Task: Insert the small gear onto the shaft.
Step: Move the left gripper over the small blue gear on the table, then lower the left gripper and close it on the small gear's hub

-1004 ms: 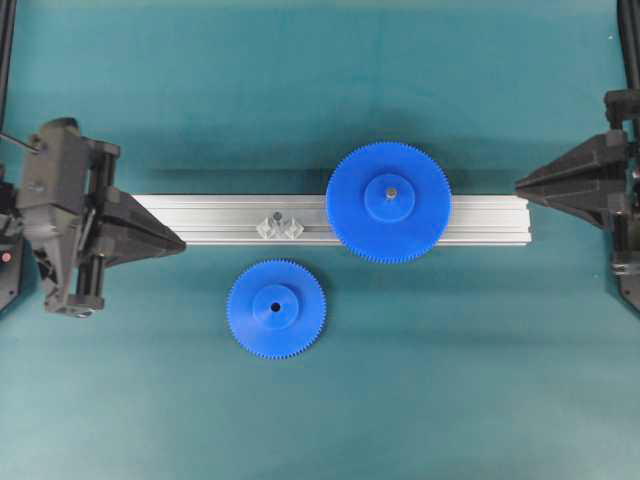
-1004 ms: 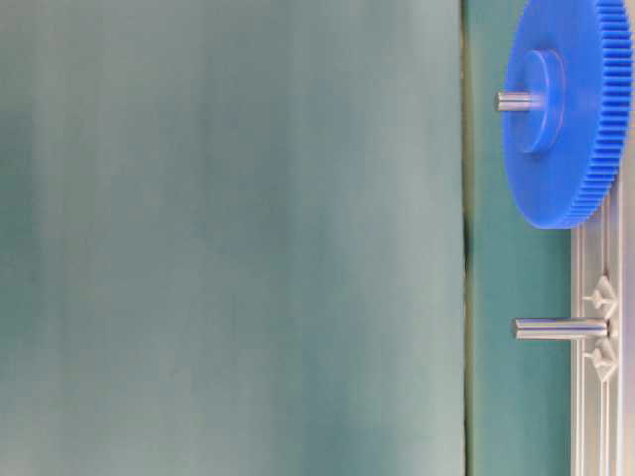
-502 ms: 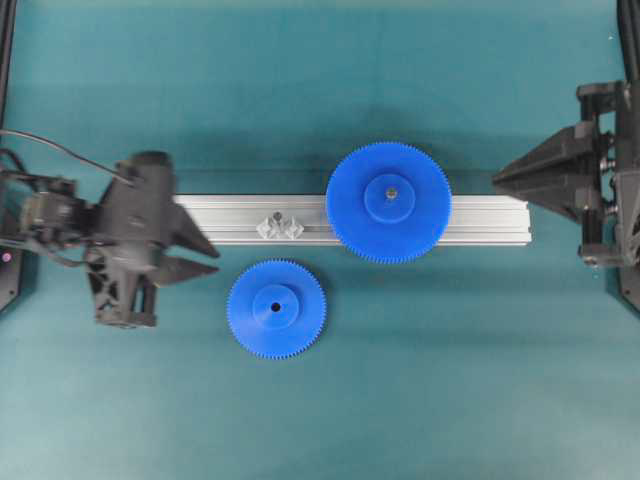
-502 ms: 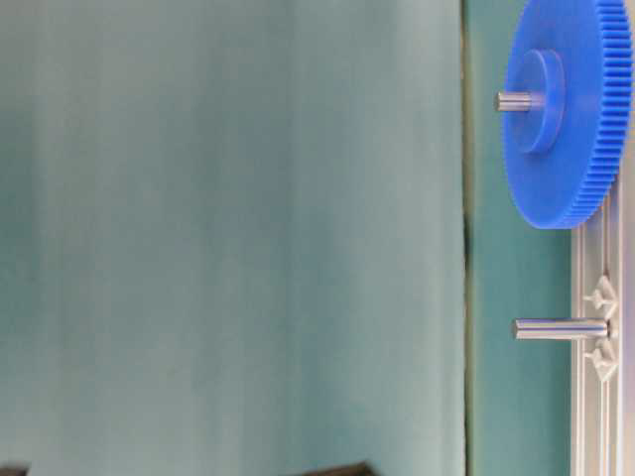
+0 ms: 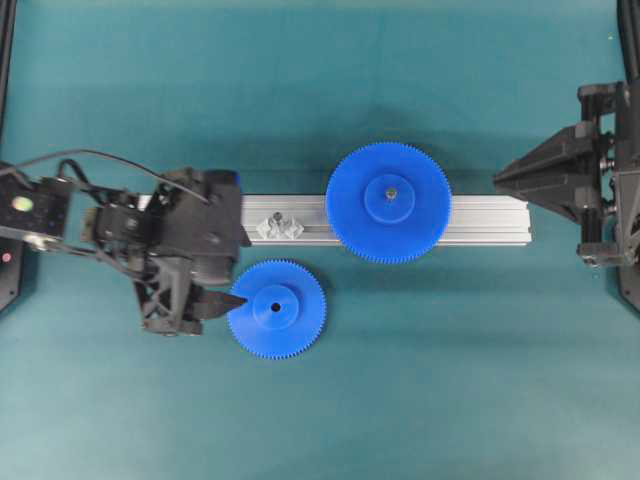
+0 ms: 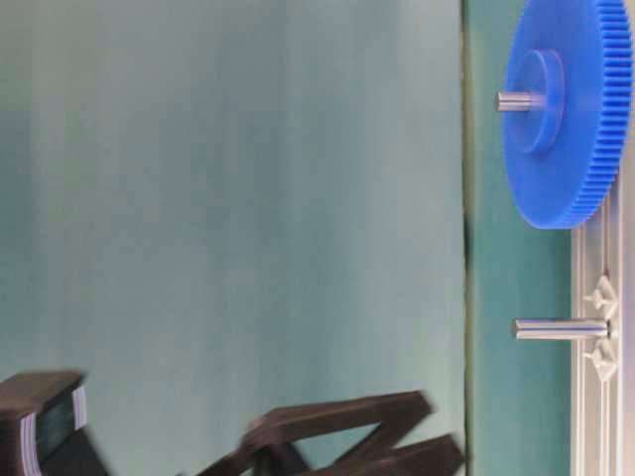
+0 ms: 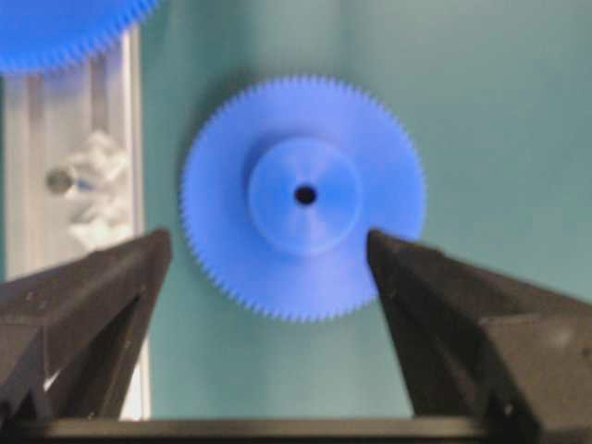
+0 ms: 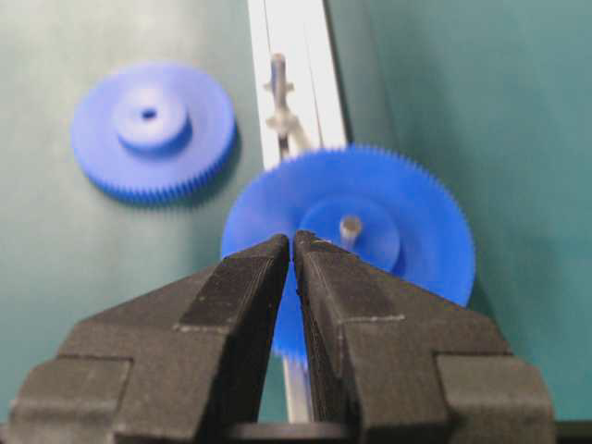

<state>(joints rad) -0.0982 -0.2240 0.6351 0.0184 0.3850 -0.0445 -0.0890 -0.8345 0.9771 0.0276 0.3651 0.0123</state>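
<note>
The small gear [image 5: 276,308] lies flat on the teal table [image 5: 450,380], lower centre of the overhead view, just below the rail [image 5: 480,220]. The left gripper [image 7: 268,254] has its fingers [image 7: 102,287] spread wide at the gear's left edge, holding nothing. The bare shaft [image 5: 277,215] stands on the rail, left of the big gear [image 5: 388,202]. At far right, the right gripper [image 8: 293,242] has its fingers pressed together.

Teal work surface under even light

A flat teal mat [image 5: 430,380] covers the whole table, matte and unpatterned, with soft shadows lying on it. In the table-level view a paler teal backdrop [image 6: 228,198] fills most of the picture, meeting the darker mat along a thin dark seam. No walls, floor or windows show.
</note>
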